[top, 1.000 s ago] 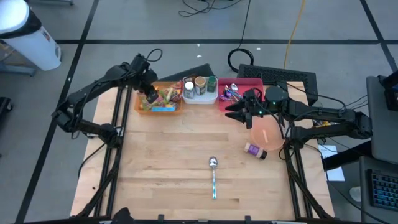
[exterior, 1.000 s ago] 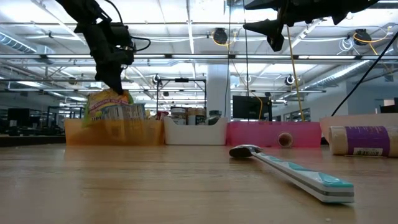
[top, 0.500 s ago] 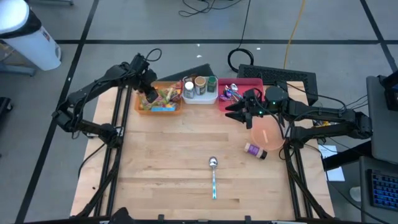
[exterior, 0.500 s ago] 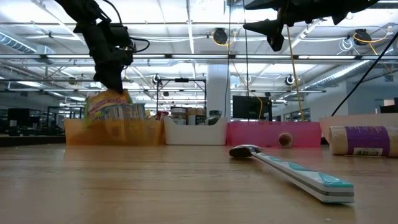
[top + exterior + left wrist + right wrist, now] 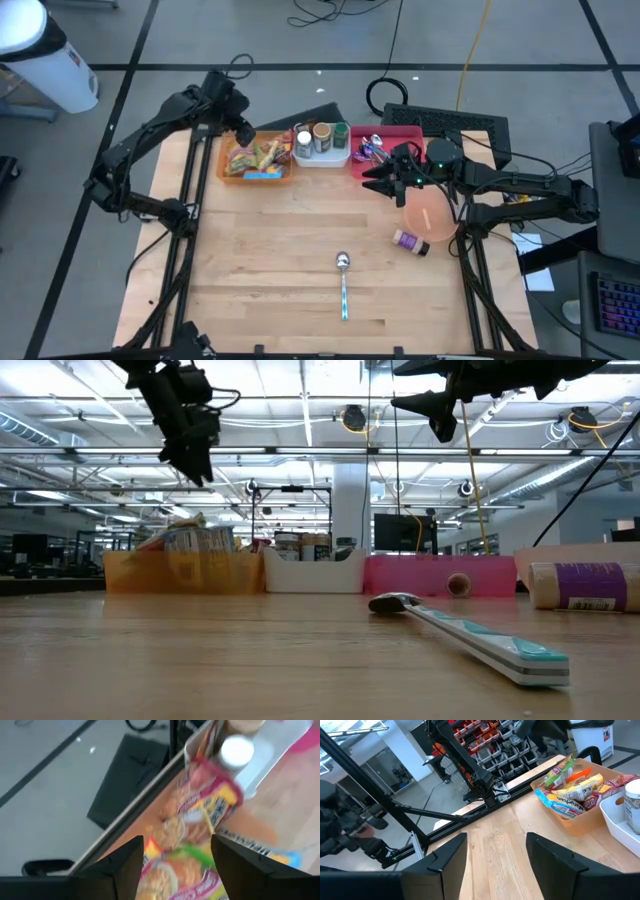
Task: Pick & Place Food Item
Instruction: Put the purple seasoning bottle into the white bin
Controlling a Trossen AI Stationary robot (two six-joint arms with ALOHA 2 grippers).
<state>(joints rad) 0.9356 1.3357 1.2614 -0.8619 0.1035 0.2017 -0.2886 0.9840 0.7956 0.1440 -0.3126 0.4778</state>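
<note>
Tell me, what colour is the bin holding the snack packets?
Translucent orange bin; the right wrist view shows it best.

I noted three bins along the table's far edge: snack bin left, jar bin middle, third bin right. Spoon lay near front; bowl and bottle right.

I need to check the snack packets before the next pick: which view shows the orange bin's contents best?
The right wrist view: the orange bin stands unobstructed, its snack packets distinct. The high view shows them small beside the left gripper. The low view shows only packet tops above the wall. The left wrist view is close but blurred.
</note>
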